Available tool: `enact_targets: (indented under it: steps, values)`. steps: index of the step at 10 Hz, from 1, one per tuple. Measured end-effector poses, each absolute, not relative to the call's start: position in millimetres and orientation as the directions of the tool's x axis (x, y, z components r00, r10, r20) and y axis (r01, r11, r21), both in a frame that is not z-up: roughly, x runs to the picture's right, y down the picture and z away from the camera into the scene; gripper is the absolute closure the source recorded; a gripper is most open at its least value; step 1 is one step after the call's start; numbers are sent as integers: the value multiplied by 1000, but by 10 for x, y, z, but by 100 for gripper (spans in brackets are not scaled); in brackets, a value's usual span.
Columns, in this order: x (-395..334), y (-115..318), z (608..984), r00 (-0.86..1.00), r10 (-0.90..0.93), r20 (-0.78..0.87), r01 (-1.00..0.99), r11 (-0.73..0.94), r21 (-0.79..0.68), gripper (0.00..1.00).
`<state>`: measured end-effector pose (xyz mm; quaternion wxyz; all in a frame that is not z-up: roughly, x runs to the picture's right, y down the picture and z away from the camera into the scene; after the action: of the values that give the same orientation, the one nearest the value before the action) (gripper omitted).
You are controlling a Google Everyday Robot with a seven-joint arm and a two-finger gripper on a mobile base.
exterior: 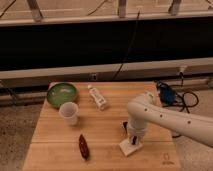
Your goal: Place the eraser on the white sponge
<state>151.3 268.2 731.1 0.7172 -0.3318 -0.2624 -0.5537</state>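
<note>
A white sponge (128,146) lies on the wooden table (105,125) near its front edge, right of centre. My white arm reaches in from the right and bends down over it. The gripper (131,136) sits directly above the sponge, mostly hidden by the wrist. A small dark piece (125,125) shows at the wrist's left side; I cannot tell whether it is the eraser or part of the gripper. A dark red elongated object (83,146) lies on the table to the left of the sponge.
A green bowl (62,93) stands at the back left, with a white cup (69,112) in front of it. A white bottle (98,97) lies on its side at the back centre. Cables and a blue object (167,94) lie off the table's right.
</note>
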Motion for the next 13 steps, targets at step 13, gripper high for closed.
enact_targets:
  steps: [13]
  values:
    - [1535,2648,7300,254,-626,738,967,174,-185,60]
